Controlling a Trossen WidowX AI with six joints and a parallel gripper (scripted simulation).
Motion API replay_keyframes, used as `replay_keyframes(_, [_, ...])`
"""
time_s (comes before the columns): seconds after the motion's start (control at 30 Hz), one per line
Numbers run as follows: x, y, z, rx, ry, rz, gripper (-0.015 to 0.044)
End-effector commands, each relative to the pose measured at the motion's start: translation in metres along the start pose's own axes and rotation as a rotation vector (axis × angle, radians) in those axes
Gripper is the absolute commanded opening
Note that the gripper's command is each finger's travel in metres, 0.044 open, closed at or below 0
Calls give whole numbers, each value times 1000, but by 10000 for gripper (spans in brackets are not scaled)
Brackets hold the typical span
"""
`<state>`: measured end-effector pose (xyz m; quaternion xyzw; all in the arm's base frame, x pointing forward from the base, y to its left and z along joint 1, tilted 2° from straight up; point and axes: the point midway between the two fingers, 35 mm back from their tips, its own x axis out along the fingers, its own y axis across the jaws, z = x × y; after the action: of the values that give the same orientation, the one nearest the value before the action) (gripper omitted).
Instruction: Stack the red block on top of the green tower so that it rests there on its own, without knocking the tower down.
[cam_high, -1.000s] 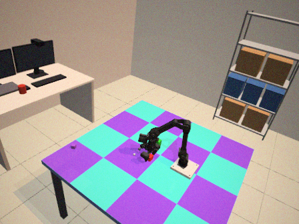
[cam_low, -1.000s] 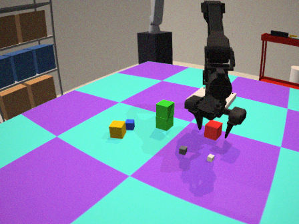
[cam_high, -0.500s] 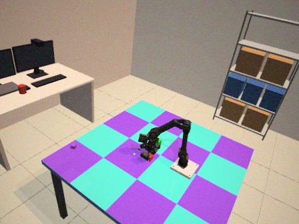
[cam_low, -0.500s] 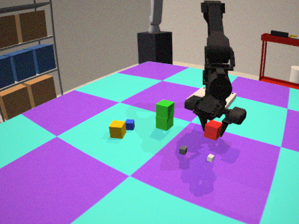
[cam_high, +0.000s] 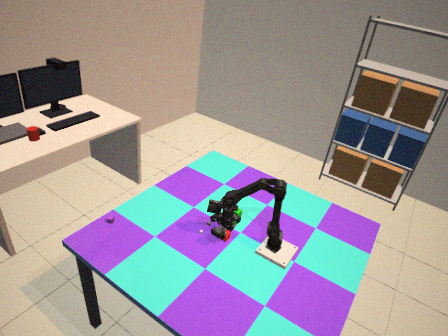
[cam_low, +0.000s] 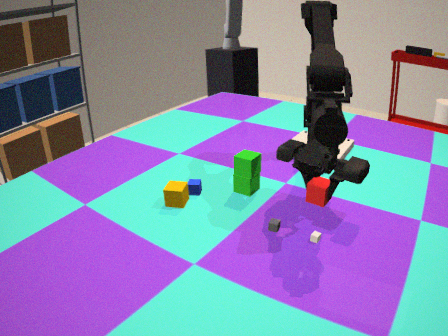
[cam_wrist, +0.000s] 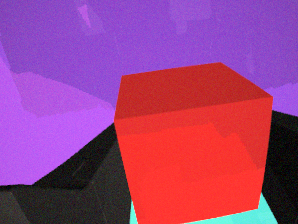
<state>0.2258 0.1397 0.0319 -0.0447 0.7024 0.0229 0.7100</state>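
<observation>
The black jaws (cam_low: 319, 189) are squeezing the red block (cam_high: 227, 235) (cam_low: 318, 191) (cam_wrist: 195, 145), one on each side of it. The red block is low over a purple square of the desk (cam_high: 185, 312) (cam_low: 125, 240). It is not on the green tower (cam_low: 247, 172). The tower stands up straight, two green blocks high, apart from the red one. A yellow block (cam_low: 176, 194) sits by a small blue block (cam_low: 195, 187).
</observation>
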Motion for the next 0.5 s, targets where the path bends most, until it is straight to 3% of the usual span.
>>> replay_keyframes(0.0, [-20, 1, 2, -4, -14, 13, 0])
replay_keyframes(0.47, [-89, 0, 1, -4, -14, 13, 0])
